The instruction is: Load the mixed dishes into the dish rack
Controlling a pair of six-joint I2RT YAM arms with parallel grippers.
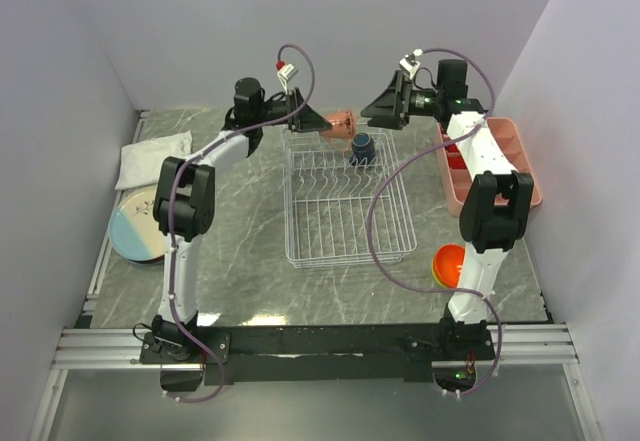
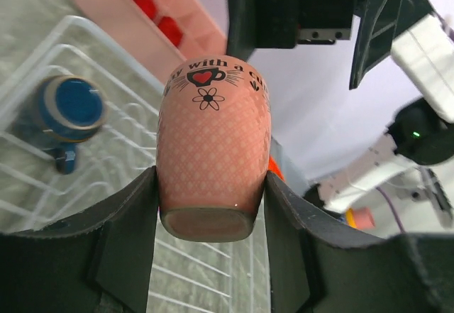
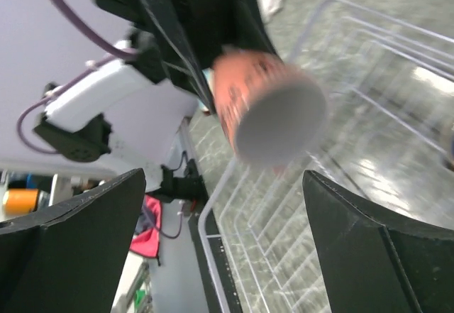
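Note:
My left gripper [image 1: 325, 121] is shut on a pink patterned mug [image 1: 340, 123], held on its side in the air over the far edge of the white wire dish rack [image 1: 290, 211]. In the left wrist view the mug [image 2: 213, 150] sits tight between both fingers. My right gripper [image 1: 378, 111] is open and empty, facing the mug's mouth [image 3: 273, 114] a short way off. A small dark blue mug [image 1: 362, 147] stands in the rack's far end. Cream-and-light-blue plates [image 1: 135, 226] are stacked at the left. An orange bowl [image 1: 448, 261] rests on a yellow-green bowl at the right.
A pink compartment tray [image 1: 520, 161] stands along the right wall, behind the right arm. A white folded cloth [image 1: 152, 156] lies at the back left. Purple cables loop over the rack's right side. The walls are close on three sides.

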